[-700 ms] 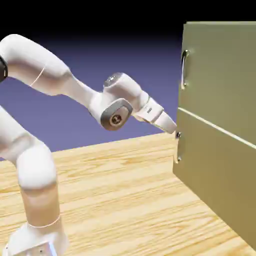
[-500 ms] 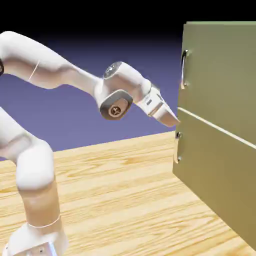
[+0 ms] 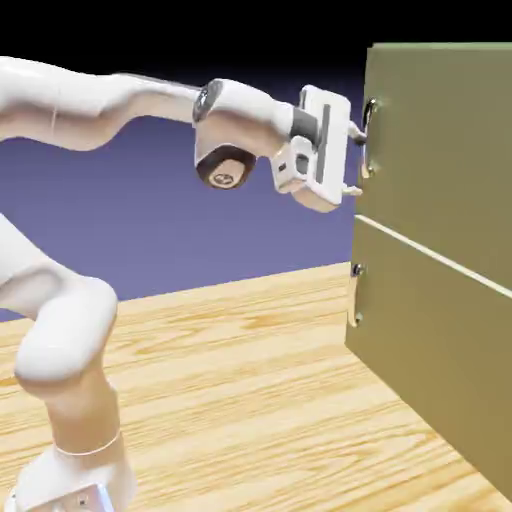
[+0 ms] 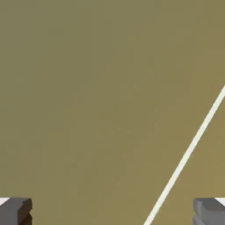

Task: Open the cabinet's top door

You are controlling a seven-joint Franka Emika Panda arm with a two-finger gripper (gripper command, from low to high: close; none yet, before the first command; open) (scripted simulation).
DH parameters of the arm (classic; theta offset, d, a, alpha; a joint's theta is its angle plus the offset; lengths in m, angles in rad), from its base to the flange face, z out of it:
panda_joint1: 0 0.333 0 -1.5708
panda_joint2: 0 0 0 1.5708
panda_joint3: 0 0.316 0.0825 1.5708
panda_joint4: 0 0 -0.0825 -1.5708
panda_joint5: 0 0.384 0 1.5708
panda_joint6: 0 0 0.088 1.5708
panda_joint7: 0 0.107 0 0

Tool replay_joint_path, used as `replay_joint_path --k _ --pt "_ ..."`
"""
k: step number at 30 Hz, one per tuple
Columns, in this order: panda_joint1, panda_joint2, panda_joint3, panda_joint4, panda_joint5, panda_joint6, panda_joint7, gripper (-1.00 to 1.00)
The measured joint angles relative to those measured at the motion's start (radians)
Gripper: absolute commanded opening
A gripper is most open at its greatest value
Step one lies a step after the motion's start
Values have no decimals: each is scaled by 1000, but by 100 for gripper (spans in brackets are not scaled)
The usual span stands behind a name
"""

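The olive-green cabinet (image 3: pixel 440 300) stands at the exterior view's right. Its top door (image 3: pixel 445 150) is shut and carries a curved silver handle (image 3: pixel 369 138) near its left edge. My gripper (image 3: pixel 354 159) is level with that handle and just left of it, facing the door, open, one fingertip above the other. Nothing is between the fingers. In the hand view the olive door surface (image 4: pixel 96 96) fills the picture. The pale seam (image 4: pixel 186 154) between the doors runs slantwise at the right. Both grey fingertips (image 4: pixel 15 212) show far apart at the bottom corners; the handle is out of that view.
The lower door (image 3: pixel 430 350) with its short handle (image 3: pixel 355 296) is shut under the seam. The wooden table (image 3: pixel 250 400) stretches from the cabinet's foot to the arm's base (image 3: pixel 70 480) at the lower left.
The hand has risen from the height of the seam between the doors to the top door's handle and has turned to face the door squarely. The doors have not moved.
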Motion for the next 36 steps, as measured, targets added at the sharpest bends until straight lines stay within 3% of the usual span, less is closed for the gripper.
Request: replay_joint_path --k 36 --pt "-670 -169 708 479 1566 21 653 0"
